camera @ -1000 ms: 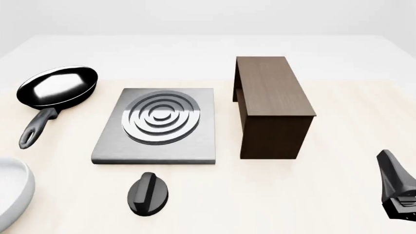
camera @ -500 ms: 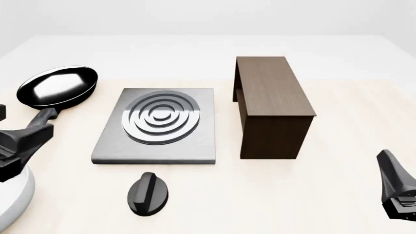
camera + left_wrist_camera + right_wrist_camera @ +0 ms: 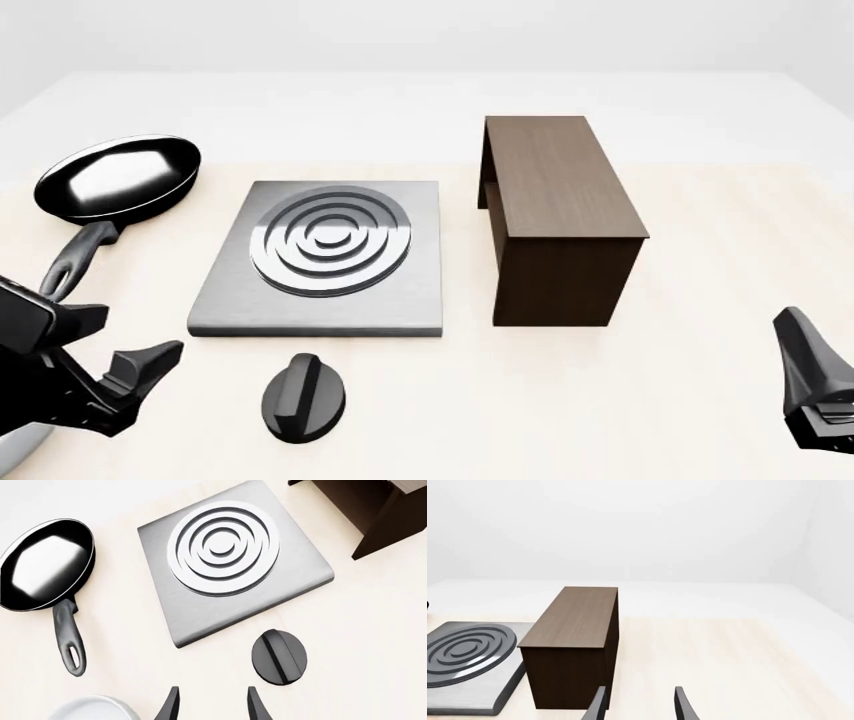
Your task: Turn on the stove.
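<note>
The stove is a flat grey metal plate with raised silver rings, at the table's middle left. Its black ridged knob lies on the table just in front of the plate. My left gripper is open and empty, to the left of the knob and apart from it. In the left wrist view the stove and knob lie ahead of the open gripper, the knob off to one side. My right gripper is open and empty at the front right edge, far from the stove.
A shiny black frying pan lies left of the stove, its handle pointing towards my left arm. A dark brown wooden stand stands right of the stove. A white bowl sits at the front left under my left arm.
My left arm has come into the front view from the left and moved down and right towards the knob, now covering most of the white bowl. The right arm has not moved.
</note>
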